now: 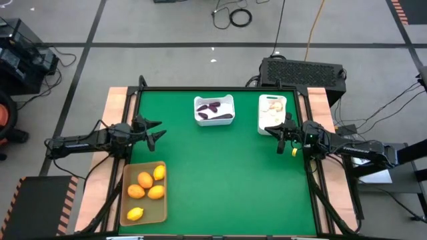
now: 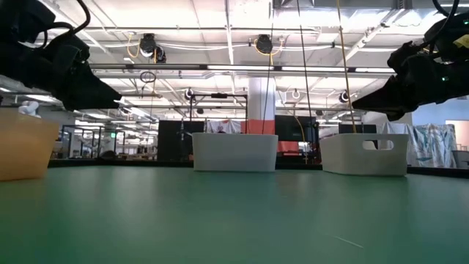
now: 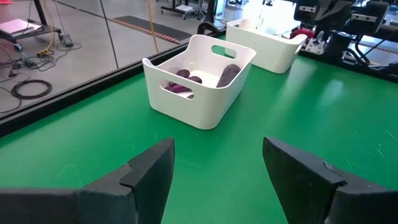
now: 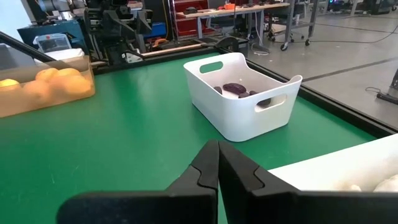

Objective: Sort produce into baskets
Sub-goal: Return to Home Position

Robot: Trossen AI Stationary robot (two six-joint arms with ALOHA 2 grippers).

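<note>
Left gripper [image 3: 217, 149], jaws spread, faces eggplants [image 3: 227, 74] lying along squarish bin's [image 3: 205, 104] length.

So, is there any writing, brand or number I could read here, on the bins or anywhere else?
No readable text. The tan tray, the squarish white bin and the narrower white bin show no lettering. Anything in the room beyond is too small or blurred to read.

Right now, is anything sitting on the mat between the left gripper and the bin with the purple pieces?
Nothing visible. Only bare green mat lies between the open left gripper and the squarish white bin. The right gripper is off beside the narrower white bin, clear of that path.
</note>
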